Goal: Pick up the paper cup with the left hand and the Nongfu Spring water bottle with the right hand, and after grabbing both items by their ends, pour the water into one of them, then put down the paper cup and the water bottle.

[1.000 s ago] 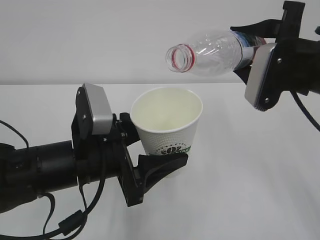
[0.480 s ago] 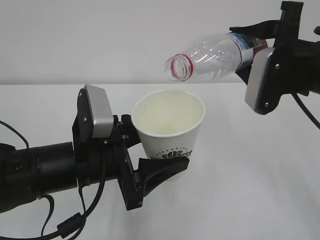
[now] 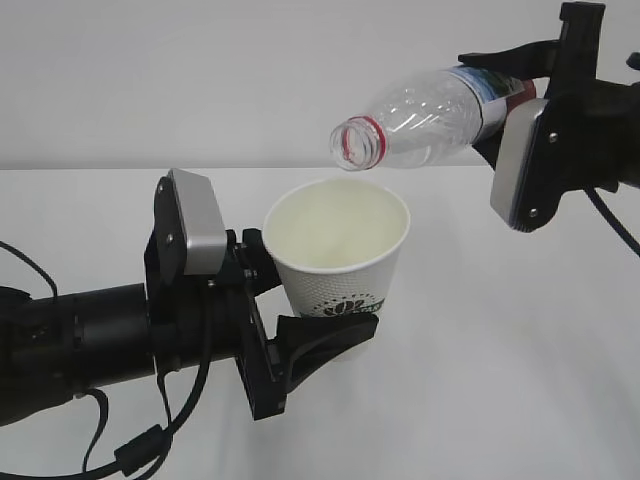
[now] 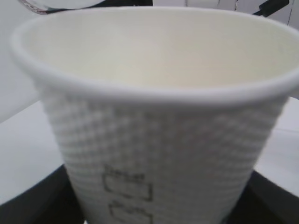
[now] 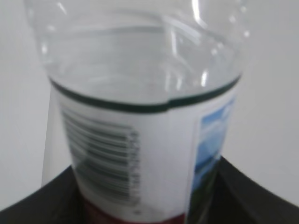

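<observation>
The white paper cup [image 3: 338,255] stands upright above the table, green logo low on its side, with my left gripper [image 3: 320,300] shut on its lower part. In the left wrist view the paper cup [image 4: 159,116] fills the frame between black fingers [image 4: 28,205]. The clear Nongfu Spring water bottle [image 3: 430,105] is tilted, its uncapped red-ringed mouth [image 3: 357,143] pointing down-left just above the cup's rim. My right gripper [image 3: 495,100] is shut on its labelled end. Up close the bottle [image 5: 140,116] shows its barcode, held between black fingers [image 5: 252,196]. No stream of water shows.
A white table [image 3: 500,330] lies below both arms, with a pale wall [image 3: 200,70] behind. The left arm's black cables [image 3: 140,445] hang near the lower left edge.
The bottle's mouth has tipped lower towards the cup's rim. The cup and left gripper shifted slightly to the right, then stayed still.
</observation>
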